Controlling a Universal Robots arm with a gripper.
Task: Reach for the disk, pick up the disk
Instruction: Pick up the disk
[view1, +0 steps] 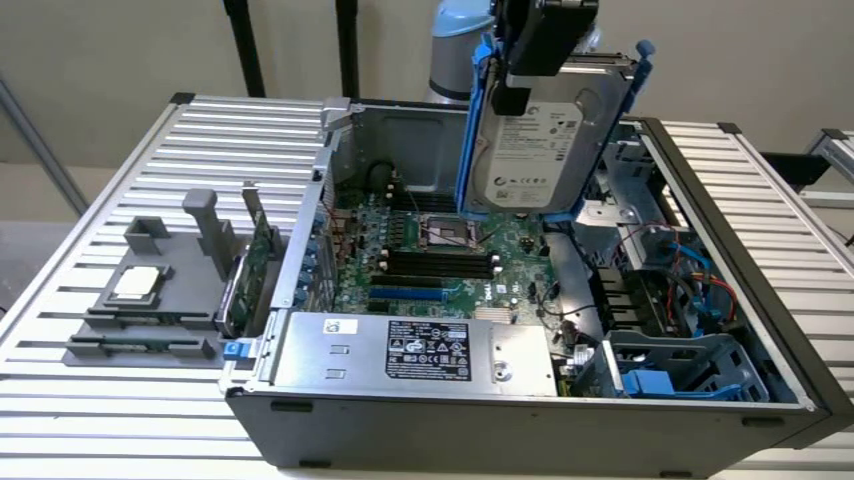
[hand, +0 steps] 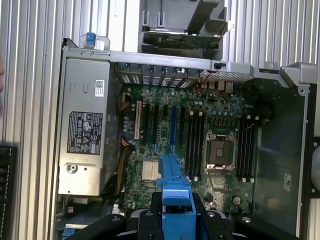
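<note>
The pincer (view1: 541, 45) is gripping the disk (view1: 547, 130) high above the motherboard (view1: 427, 250) — it is best kept vertical, clearing the chassis walls.

— Where's my exterior camera sitting?
— High, off the bench's (view1: 120, 400) near edge, looking down and across into the open computer case (view1: 534, 420), close enough that the case takes most of the picture.
— And my wrist camera?
— Well above the case, facing straight down, with the blue rail (hand: 176, 182) close at the picture's edge.
— What do both cover?
— The motherboard (view1: 441, 265), the silver power supply box (view1: 414, 350) and the ribbed bench top beside the case.
</note>
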